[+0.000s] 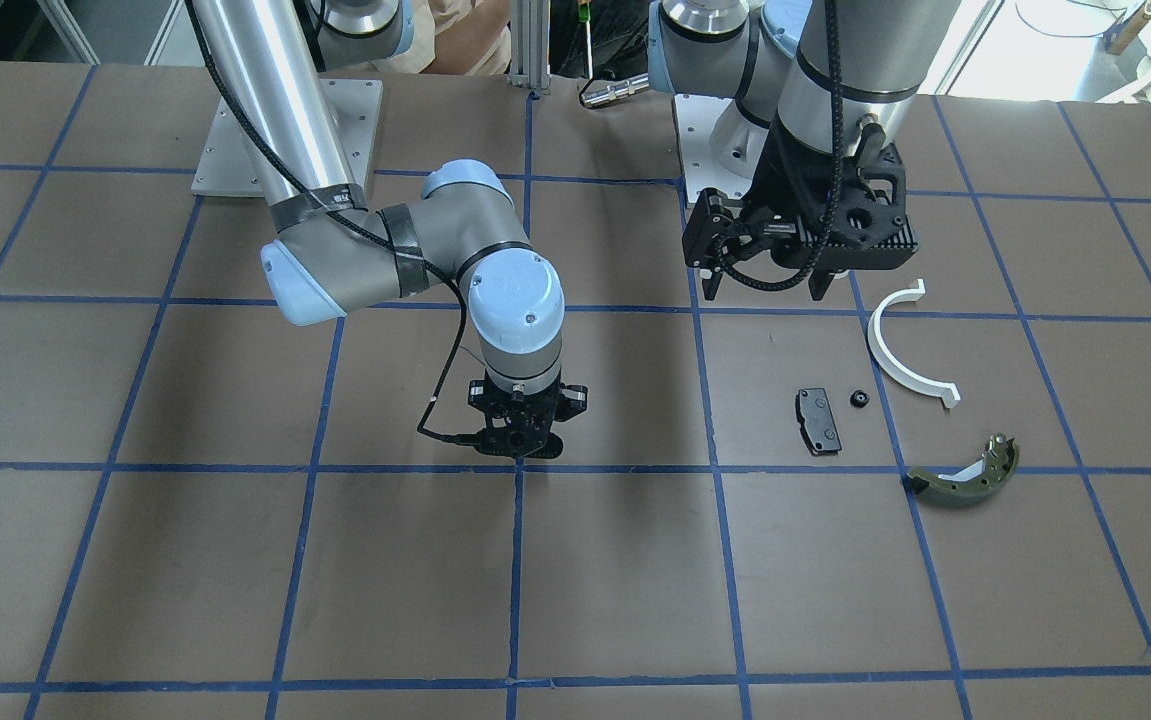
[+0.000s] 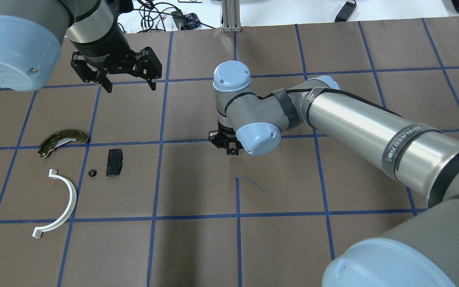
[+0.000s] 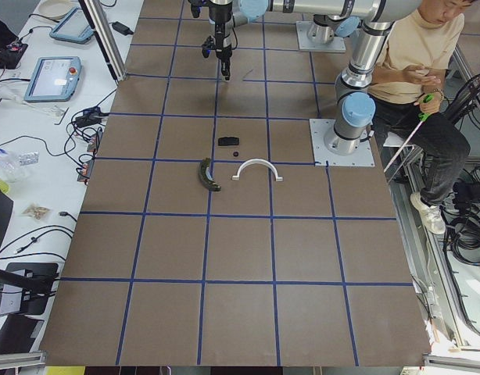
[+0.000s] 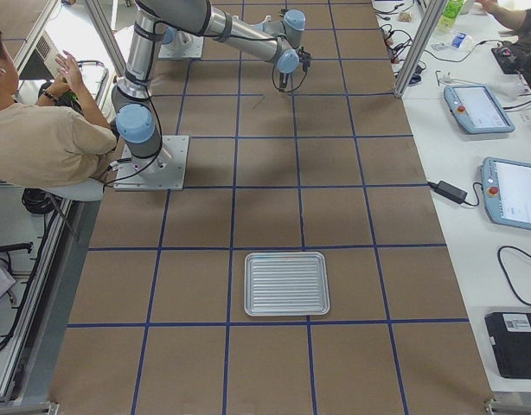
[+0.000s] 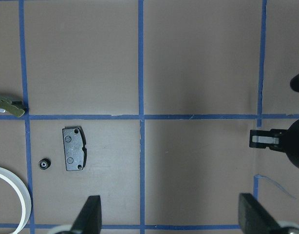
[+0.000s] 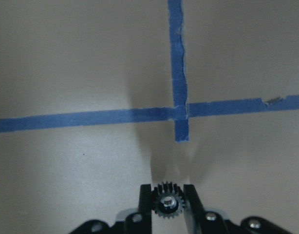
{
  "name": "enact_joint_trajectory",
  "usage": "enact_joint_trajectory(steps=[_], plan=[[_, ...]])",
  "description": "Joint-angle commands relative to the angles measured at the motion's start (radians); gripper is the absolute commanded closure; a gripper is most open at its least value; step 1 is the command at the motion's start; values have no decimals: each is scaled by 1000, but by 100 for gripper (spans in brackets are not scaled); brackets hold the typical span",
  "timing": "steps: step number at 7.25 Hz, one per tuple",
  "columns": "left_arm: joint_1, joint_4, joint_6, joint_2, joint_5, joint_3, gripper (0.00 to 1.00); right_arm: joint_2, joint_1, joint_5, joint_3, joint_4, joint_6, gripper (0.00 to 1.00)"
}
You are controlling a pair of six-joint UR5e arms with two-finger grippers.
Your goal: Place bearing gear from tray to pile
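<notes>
**A:** Status on the gear?

**B:** R wrist cam: gear (image 6: 167,204) sits pinched in the right jaws, which are narrow on it. Teeth show, and it's low over the desk (image 1: 615,580) by a tape cross. So it's off the tray, and I'd call pickup done.

**A:** How far from the pile?

**B:** Well apart, it's mid-desk. Pile (image 2: 92,173) lies over on the left arm's side: pad (image 2: 114,162), ring (image 2: 62,199), shoe (image 2: 62,140). There's also a tiny toothed bit (image 5: 44,164) just beside the pad, prob. another gear. Left to do, imo: let go right here, mid-desk.

**A:** Left jaws?

**B:** Wide, holding nothing, hanging above the desk beyond the pile.

**A:** Tray?

**B:** Tray (image 4: 287,284) is at the far end, and only the R side cam shows it whole. Looks bare, but anything gear-sized there is too small for me to tell.

**A:** What else can't you see?

**B:** In the overhead cam the right jaws are mostly hidden under their own wrist. No ext. cam shows the held gear. I can't tell if it clears the desk.
</notes>
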Motion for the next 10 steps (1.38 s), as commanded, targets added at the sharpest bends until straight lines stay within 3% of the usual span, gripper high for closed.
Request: enact_joint_trajectory(steps=[1,3,5,7,8,10], plan=[[1,1,1,-1,2,0,0,-6,1,4,5,-22,-12,0],[1,-1,-19,-21,3,3,0,-76,-66,-11,4,-9,-171,0],[3,4,-51,-78,-3,-18,0,-177,-235,1,8,69,-273,0],[-38,89,-160,-177,-10,-37,0,-306,-345,-15,10,258,-439,0],[-96,125,-161,-225,-6,-42,0,-379,-388,-7,10,378,-441,0],[-160,256,-190,-316,-10,-83,0,-514,-410,-24,8,503,-438,0]])
